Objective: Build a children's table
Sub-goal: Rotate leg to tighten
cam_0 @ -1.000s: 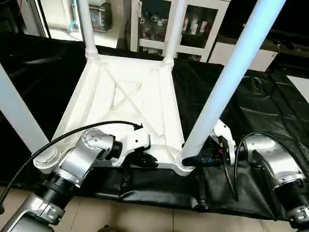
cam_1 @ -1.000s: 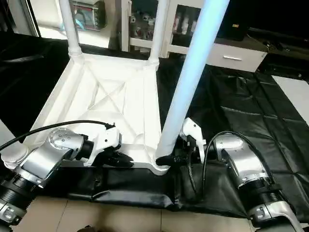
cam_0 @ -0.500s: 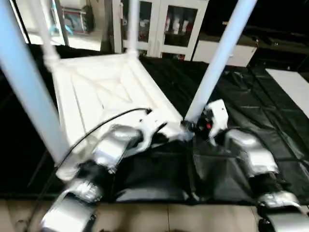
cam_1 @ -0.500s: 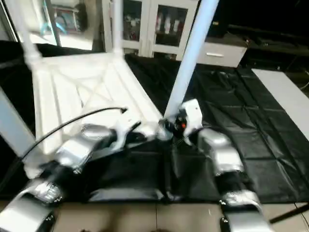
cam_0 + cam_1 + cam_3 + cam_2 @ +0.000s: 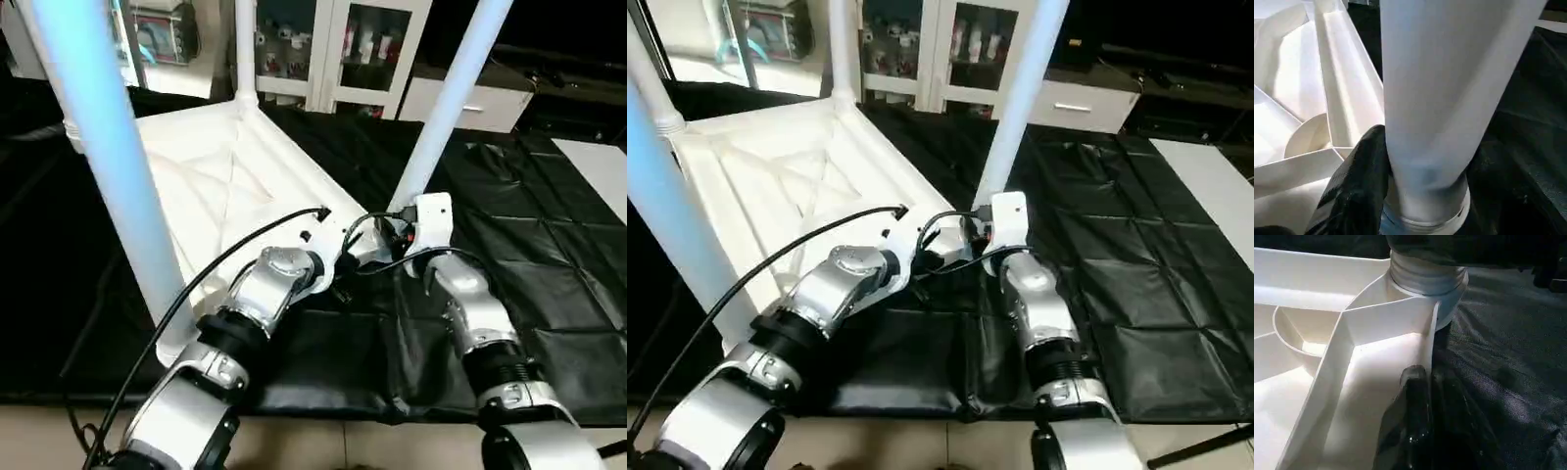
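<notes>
The children's table lies upside down on a black mat. Its white top shows the X-ribbed underside, and its legs stand up from the corner sockets. My left gripper is shut on the top's near rim wall, close to the near-right socket; in the eye view it sits past my silver wrist. My right gripper is shut around the base of the near-right leg. In the right wrist view that leg has a black finger on each side. The near-left leg rises close to the camera.
The black mat spreads out to the right and ends at tiled floor near my feet. A glass-door cabinet and a white drawer unit stand behind. A black cable loops over my left forearm.
Both arms have stretched forward, and the table has swung round on the mat. Its near-right corner is now farther from me, and the near-left leg looms closer. The camera also shifted a little.
</notes>
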